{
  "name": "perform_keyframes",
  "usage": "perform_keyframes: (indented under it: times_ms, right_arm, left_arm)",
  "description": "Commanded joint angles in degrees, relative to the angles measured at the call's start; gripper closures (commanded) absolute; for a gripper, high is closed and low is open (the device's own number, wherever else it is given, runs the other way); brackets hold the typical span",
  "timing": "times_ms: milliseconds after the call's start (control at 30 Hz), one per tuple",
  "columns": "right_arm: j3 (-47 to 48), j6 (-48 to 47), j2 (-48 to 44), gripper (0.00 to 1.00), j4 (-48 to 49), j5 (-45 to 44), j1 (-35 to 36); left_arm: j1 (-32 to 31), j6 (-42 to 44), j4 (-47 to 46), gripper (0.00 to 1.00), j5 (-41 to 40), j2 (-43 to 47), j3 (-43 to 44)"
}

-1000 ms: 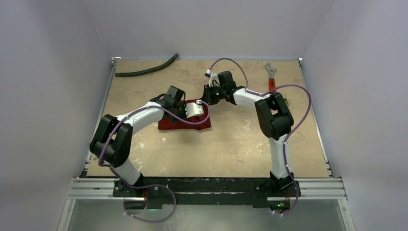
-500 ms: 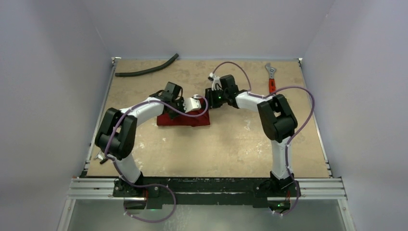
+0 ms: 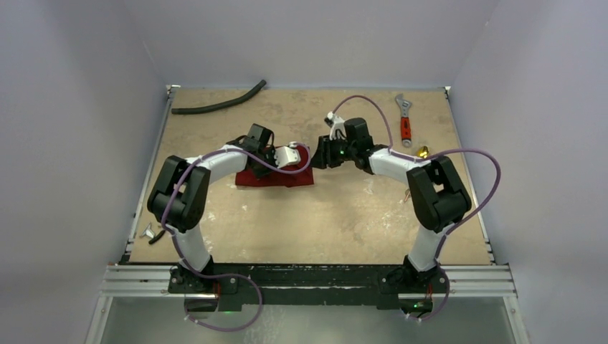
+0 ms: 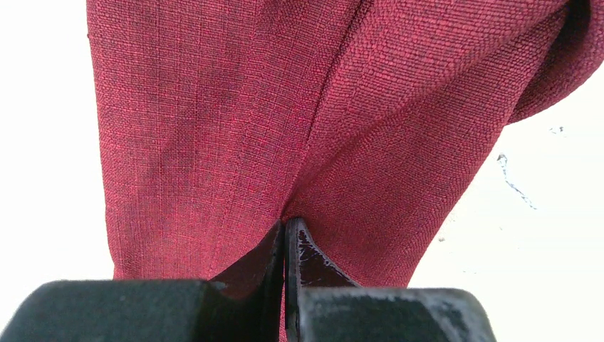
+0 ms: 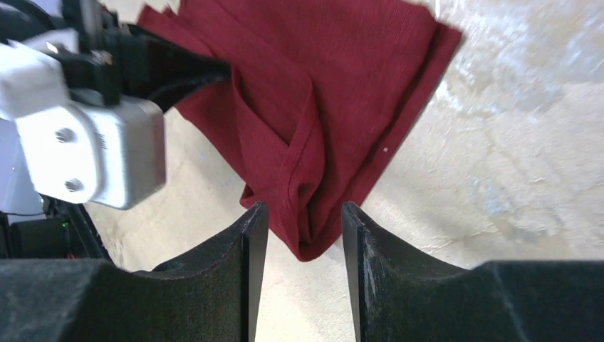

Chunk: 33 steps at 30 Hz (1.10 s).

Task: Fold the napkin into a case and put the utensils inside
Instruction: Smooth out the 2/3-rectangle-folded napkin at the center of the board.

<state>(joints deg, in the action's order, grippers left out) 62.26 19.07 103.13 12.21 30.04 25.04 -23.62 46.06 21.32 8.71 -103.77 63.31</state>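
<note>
The tan, mottled desk (image 3: 301, 215) carries everything. The left arm reaches to its middle, and the left gripper (image 4: 286, 235) is closed tight on a raised fold of the napkin (image 3: 276, 177), the fingers pressed together with cloth pinched at their tips. The right gripper (image 5: 299, 214) faces it from the other side, partly open. The napkin's near corner lies in the gap between its fingers with nothing gripped. The dark red napkin lies folded in loose layers near the desk's centre, under and between both grippers. A black hose (image 3: 219, 100) lies at the far left, and a red-handled wrench (image 3: 405, 118) at the far right. Near the wrench, a gold-coloured utensil (image 3: 423, 151) shows beside the right arm, well apart from the napkin.
</note>
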Motion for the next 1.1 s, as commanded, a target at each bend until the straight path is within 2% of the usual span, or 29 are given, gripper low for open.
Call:
perform_keyframes:
  times_ms: [0, 100, 167, 300, 467, 667, 800, 833, 967, 1067]
  right_arm:
    - [0.5, -0.3, 1.0, 0.55, -0.1, 0.7, 2.1]
    - [2.0, -1.0, 2.9, 0.58, -0.9, 0.5, 3.2]
    - [2.2, -0.6, 3.8, 0.64, -0.2, 1.1, 3.5]
    - [3.3, 0.3, 5.2, 0.86, 0.7, 0.8, 3.6]
    - [3.8, 3.1, 4.6, 1.00, 2.4, -2.3, 3.6]
    - [3.7, 6.8, 8.2, 1.00, 5.3, -3.7, 3.5]
    - [3.5, 8.8, 10.2, 1.00, 7.1, -8.1, 3.5]
    - [3.4, 9.0, 10.2, 1.00, 7.2, -9.6, 3.6]
    - [2.7, 9.0, 10.1, 0.99, 9.0, -14.4, 3.5]
    - [1.9, 9.2, 10.1, 0.98, 9.6, -14.6, 3.7]
  left_arm:
    - [0.5, -0.8, -2.7, 1.00, 0.8, -0.9, -0.4]
    - [0.4, -1.1, -2.0, 1.00, 0.9, -1.2, 0.1]
    - [0.5, -1.0, -1.3, 1.00, 1.0, -1.4, 0.5]
    - [0.5, 0.4, -1.5, 1.00, 0.8, -1.0, -0.2]
    - [0.5, 2.0, -0.8, 1.00, 0.6, -1.1, -0.9]
    - [0.5, 3.4, -0.7, 1.00, 0.3, -0.6, -1.7]
    - [0.5, 3.8, -0.1, 1.00, 0.5, -0.1, -1.7]
    - [0.5, 3.7, -0.2, 0.96, 0.5, 0.2, -1.7]
    - [0.5, 2.1, 0.1, 0.49, 0.9, 2.8, -0.3]
    - [0.5, 0.6, 1.2, 0.45, 1.8, 4.6, 2.2]
